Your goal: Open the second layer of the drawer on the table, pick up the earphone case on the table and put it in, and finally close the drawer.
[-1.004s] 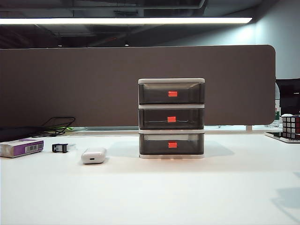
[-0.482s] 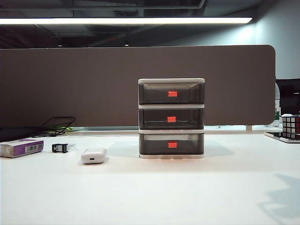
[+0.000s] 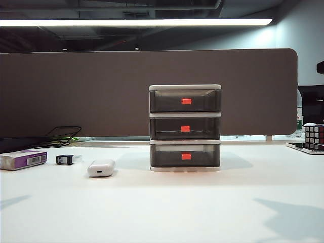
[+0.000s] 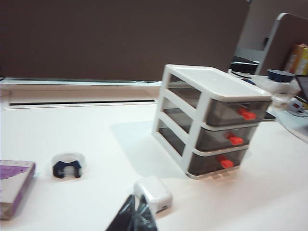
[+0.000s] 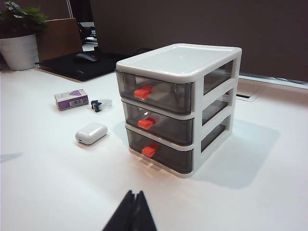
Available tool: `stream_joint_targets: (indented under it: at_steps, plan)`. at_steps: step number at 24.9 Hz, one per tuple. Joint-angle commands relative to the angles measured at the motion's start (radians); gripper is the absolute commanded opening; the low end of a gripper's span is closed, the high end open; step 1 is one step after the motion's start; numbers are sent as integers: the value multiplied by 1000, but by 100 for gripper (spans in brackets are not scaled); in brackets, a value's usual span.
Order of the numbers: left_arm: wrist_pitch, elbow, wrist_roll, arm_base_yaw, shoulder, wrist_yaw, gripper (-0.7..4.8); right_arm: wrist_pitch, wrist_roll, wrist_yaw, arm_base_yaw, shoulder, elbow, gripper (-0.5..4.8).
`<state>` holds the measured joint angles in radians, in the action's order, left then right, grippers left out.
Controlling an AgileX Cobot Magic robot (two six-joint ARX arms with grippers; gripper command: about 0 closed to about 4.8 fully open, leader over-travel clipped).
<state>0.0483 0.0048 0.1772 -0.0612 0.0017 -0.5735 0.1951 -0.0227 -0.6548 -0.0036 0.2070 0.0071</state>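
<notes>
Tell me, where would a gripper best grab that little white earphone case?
Probably from above, fingers closing across the narrow sides of the earphone case. It lies flat on the table, low and rounded, leaving nothing to hook. Both the left gripper and right gripper are shut, away from it.

We see a dark brown partition panel [image 3: 147, 91] behind the white counter [image 3: 162, 207], a long ceiling light strip [image 3: 134, 22] glowing overhead, dark ceiling above it, pale grey wall [image 3: 304, 35] at right. The right wrist view shows a potted plant [image 5: 18, 36] in a white pot and a brown board [image 5: 57, 37].
</notes>
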Motion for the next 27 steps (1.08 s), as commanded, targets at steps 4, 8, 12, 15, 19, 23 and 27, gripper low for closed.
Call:
stream_joint_targets:
  at_steps: [4,8,12,15,19,23,27]
  plan:
    - [29,3,116,0,0,57,-5,11,-4,2,0,0,-6,-4]
    - [63,3,306,2,0,56,-5,12,-4,2,0,0,-6,-4]
    - [90,3,309,2,0,57,-5,12,-4,2,0,0,-6,-4]
    - [105,3,312,2,0,55,-5,11,-4,1,0,0,-6,-4]
    - [9,3,320,2,0,38,-5,11,-4,-4,0,0,-6,-4]
    - [-160,3,267,18,0,0,-5,12,-39,-60,6,0,-6,-4]
    - [-171,3,235,127,0,82,-5,18,-56,-56,106,0,-6,-4]
